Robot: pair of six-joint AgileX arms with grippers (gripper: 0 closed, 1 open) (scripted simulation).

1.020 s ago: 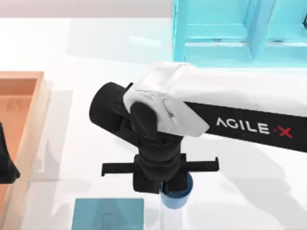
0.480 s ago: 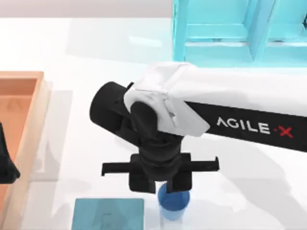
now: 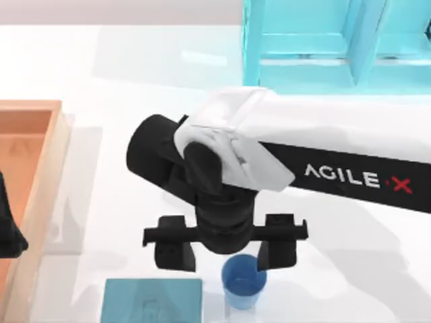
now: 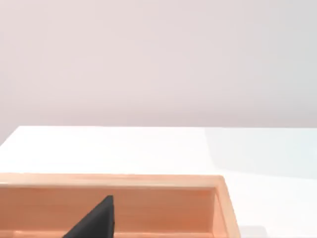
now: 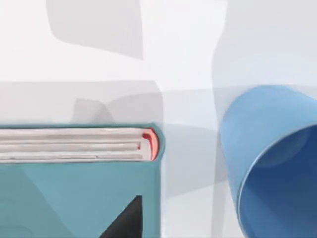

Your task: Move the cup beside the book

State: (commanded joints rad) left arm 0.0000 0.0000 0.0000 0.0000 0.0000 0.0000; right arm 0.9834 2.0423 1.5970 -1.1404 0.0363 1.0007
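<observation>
The right claw (image 3: 227, 250) is hanging over the near part of the white worktop (image 3: 135, 81), its two black fingers (image 3: 176, 250) spread wide apart and gripping nothing. The cup (image 3: 242, 281) is standing upright on the worktop just below the gap between those fingers, touching neither of them. It is showing as a small round vessel in plain mid blue, with a paler blue rim and a darker blue hollow inside; in the right wrist view the cup (image 5: 267, 163) is showing a smooth wall and an open mouth.

The book (image 3: 152, 301) is lying flat just to the left of the cup, with a narrow strip of bare worktop between them. Its cover is teal-blue with a faint emblem, and in the right wrist view the book (image 5: 79, 193) is showing pale page edges and a small red mark at the corner.

A light cyan shelf unit (image 3: 337, 44) is standing at the far right of the worktop. An orange wooden tray (image 3: 40, 175) is sitting at the left edge, where the left arm is parked; whether the left claw (image 3: 8, 232) is open or closed cannot be told.
</observation>
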